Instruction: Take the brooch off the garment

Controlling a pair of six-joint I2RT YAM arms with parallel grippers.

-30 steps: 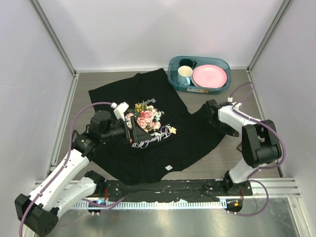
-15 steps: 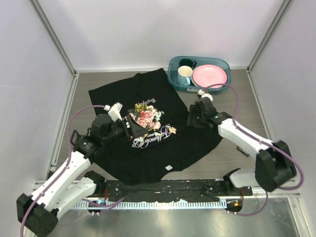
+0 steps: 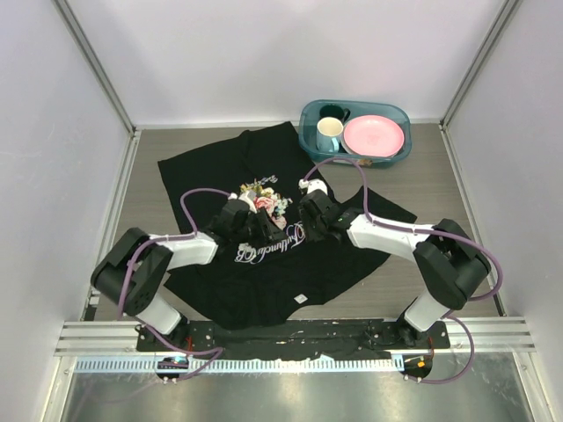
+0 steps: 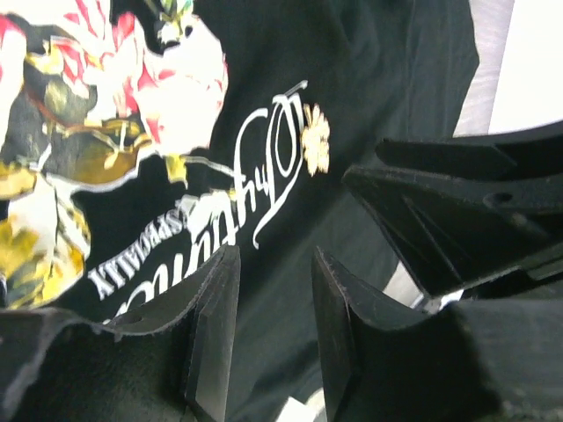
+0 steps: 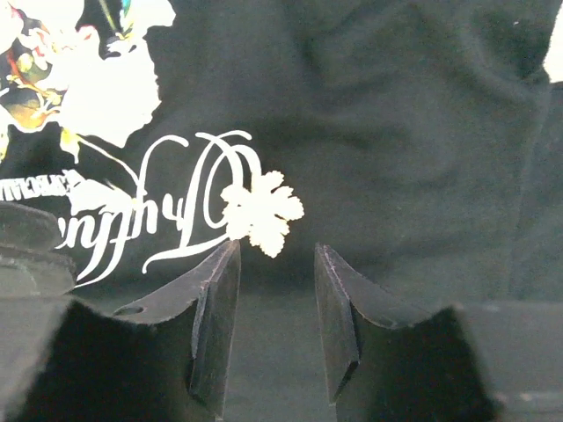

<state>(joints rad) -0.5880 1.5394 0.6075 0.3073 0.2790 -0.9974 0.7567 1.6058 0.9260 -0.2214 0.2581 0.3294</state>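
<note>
The brooch [image 5: 261, 211], pale yellow and lobed, sits pinned on the garment [image 3: 255, 286] at the end of the white lettering. The right claw [image 5: 274, 299] is just short of it, released and empty. The left claw [image 4: 271, 299] is close beside, likewise released.

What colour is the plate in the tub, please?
The plate is pink; see the top view.
</note>
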